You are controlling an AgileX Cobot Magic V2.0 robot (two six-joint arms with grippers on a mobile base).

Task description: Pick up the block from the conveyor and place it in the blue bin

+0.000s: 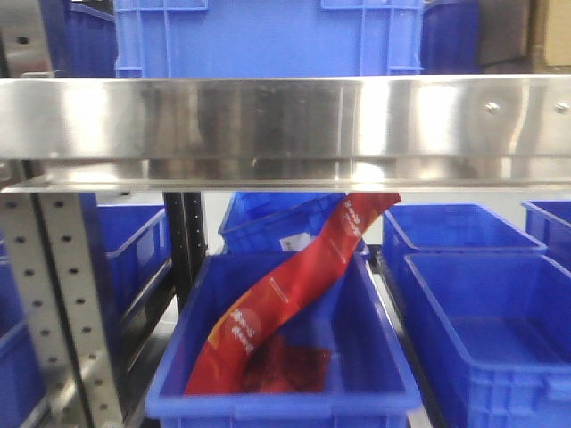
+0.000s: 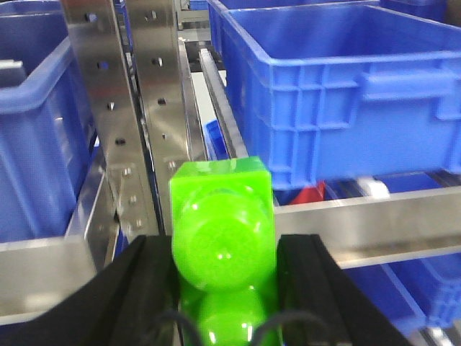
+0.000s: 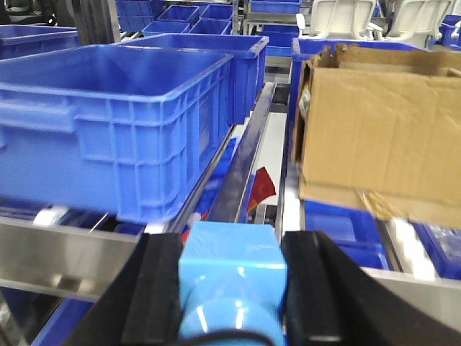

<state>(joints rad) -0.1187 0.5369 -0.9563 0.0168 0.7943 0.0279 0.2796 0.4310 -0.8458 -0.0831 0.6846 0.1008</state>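
My left gripper (image 2: 225,249) is shut on a bright green block (image 2: 222,231), held between its black fingers (image 2: 148,285) in front of a steel rack, below and left of a large blue bin (image 2: 338,86). My right gripper (image 3: 229,270) is shut on a light blue block (image 3: 229,270), held in front of a steel rail with a blue bin (image 3: 115,115) ahead on the left. The conveyor is out of view. Neither gripper shows in the front view.
The front view shows a steel shelf rail (image 1: 285,129) across the frame, blue bins (image 1: 482,303) below, one bin (image 1: 375,374) holding a red packet (image 1: 285,294). A cardboard box (image 3: 382,137) stands right in the right wrist view. Perforated steel uprights (image 2: 108,108) stand left.
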